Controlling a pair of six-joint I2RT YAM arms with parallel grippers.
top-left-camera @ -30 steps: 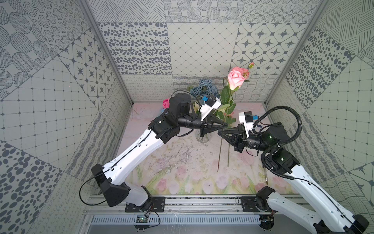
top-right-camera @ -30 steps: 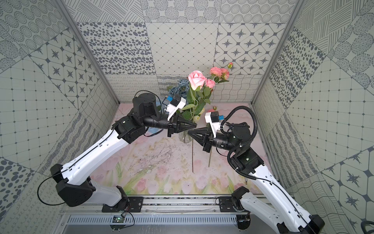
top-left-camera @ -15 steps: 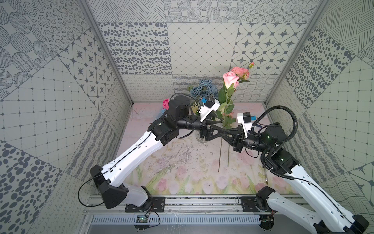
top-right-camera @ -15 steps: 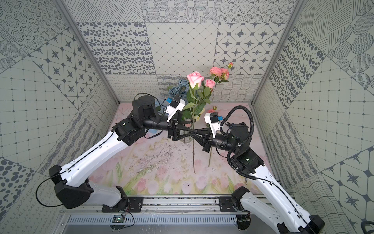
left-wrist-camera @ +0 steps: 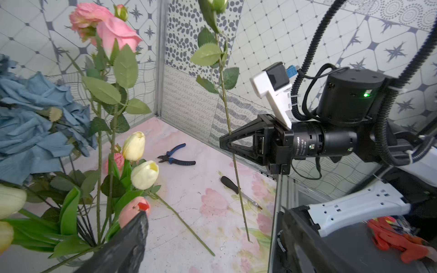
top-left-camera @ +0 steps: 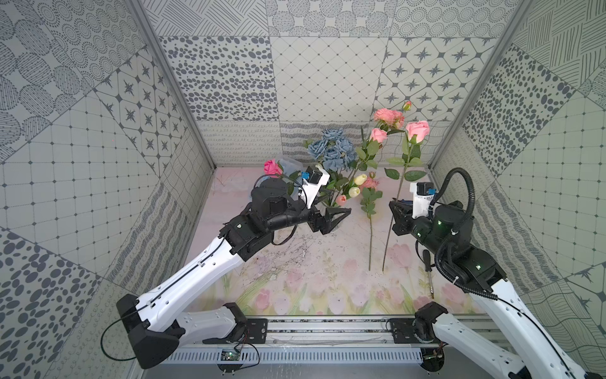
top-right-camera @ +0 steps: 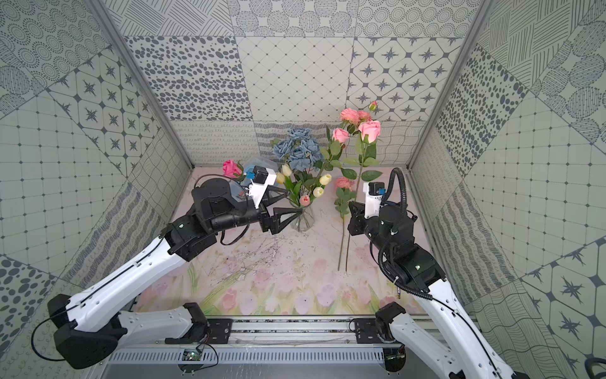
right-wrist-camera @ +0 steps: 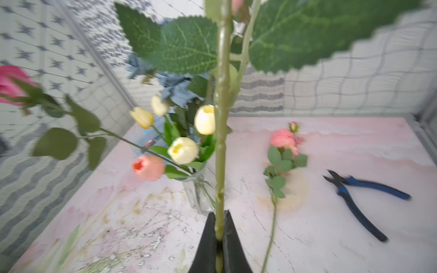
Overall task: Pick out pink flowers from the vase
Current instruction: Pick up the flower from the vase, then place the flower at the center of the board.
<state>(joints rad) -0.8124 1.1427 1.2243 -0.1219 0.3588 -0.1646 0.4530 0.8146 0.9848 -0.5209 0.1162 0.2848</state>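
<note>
The left hand [top-right-camera: 293,202] stands open just left of the vase [top-right-camera: 301,220], which holds four cream tulips [top-right-camera: 325,179] and at least one standing pink rose [top-left-camera: 378,134]. The right hand [top-left-camera: 393,205] grips one upright pink rose stem [top-left-camera: 405,164] right of the vase. One fallen pink flower [top-left-camera: 370,197] lies on the surface [top-left-camera: 311,262] between them.

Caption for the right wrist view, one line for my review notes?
Right gripper shut on a pink rose's long green stem, outside the clear ribbed glass vase of cream-yellow tulips.
</note>
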